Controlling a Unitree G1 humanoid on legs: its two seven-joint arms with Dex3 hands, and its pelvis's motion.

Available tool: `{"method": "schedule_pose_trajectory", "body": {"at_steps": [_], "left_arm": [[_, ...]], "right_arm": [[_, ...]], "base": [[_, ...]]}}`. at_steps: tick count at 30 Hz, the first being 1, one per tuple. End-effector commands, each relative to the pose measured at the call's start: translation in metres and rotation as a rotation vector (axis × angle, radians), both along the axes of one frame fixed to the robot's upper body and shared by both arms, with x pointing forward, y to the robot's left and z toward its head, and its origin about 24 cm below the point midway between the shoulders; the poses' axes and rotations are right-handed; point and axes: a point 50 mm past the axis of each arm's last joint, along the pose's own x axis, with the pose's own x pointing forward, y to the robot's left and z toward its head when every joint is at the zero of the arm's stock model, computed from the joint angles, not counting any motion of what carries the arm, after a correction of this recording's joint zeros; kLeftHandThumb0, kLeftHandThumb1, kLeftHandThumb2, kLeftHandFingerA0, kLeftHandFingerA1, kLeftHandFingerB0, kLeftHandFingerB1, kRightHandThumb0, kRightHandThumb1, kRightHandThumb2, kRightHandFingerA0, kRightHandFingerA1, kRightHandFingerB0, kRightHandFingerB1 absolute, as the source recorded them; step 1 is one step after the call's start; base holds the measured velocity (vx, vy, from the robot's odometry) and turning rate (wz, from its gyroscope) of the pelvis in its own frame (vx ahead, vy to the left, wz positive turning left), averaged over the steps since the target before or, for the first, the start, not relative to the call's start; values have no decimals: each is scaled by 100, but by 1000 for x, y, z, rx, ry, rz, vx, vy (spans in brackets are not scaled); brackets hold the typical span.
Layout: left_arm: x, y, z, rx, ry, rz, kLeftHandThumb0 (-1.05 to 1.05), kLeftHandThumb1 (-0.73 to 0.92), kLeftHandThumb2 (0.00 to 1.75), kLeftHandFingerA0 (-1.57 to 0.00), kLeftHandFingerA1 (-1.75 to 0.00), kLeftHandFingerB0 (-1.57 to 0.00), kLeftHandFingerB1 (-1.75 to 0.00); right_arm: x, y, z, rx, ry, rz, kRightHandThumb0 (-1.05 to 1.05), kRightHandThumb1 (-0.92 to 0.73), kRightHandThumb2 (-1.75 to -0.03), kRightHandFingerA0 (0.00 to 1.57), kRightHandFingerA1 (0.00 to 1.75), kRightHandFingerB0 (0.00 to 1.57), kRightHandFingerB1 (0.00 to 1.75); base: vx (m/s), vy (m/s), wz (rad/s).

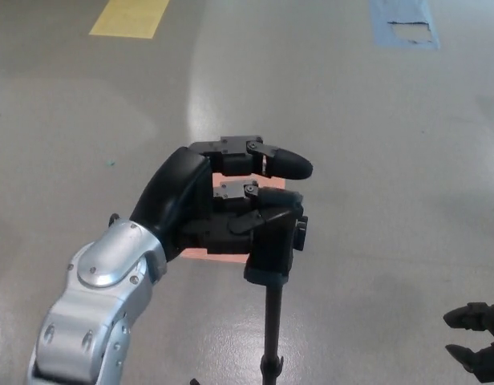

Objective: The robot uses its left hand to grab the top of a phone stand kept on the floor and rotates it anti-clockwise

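Phone stand (pixel 271 265), one, upright on the floor (pixel 375 144); left robot hand (pixel 231 204) wraps its top, right robot hand (pixel 478 341) low, grip unclear.

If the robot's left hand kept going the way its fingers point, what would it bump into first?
Probably nothing new: the left hand points toward picture right and is already on the phone stand's top. Past that, only bare floor shows, though depth is hard to judge.
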Motion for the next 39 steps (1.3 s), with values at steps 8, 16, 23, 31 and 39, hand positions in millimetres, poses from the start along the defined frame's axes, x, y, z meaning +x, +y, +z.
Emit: {"method": "schedule_pose_trajectory", "body": {"at_steps": [8,16,23,31,39], "left_arm": [[11,12,-27,-178,466,86,-18,72,61,-95,-84,-78,-55],[13,14,-30,-234,551,93,-17,73,61,-92,-88,-76,-54],[16,17,-32,-249,600,101,-18,76,62,-94,-89,-75,-53],[18,19,-33,-254,628,110,-18,75,62,-99,-84,-76,-53],[18,19,-32,-259,649,113,-19,74,62,-98,-84,-75,-53]], "right_arm": [[9,-5,12,-30,-10,2,-49,-73,-82,34,46,14,36],[9,-4,11,-19,-10,-9,-50,-72,-82,32,46,15,37],[11,-3,13,-19,-11,3,-42,-85,-65,36,39,18,29],[13,-2,15,-29,-14,17,-49,-73,-82,31,46,13,36],[13,-3,15,-33,-14,22,-49,-73,-82,32,47,14,37]], "base": [[0,0,0],[0,0,0],[0,0,0],[0,0,0],[0,0,0]]}}
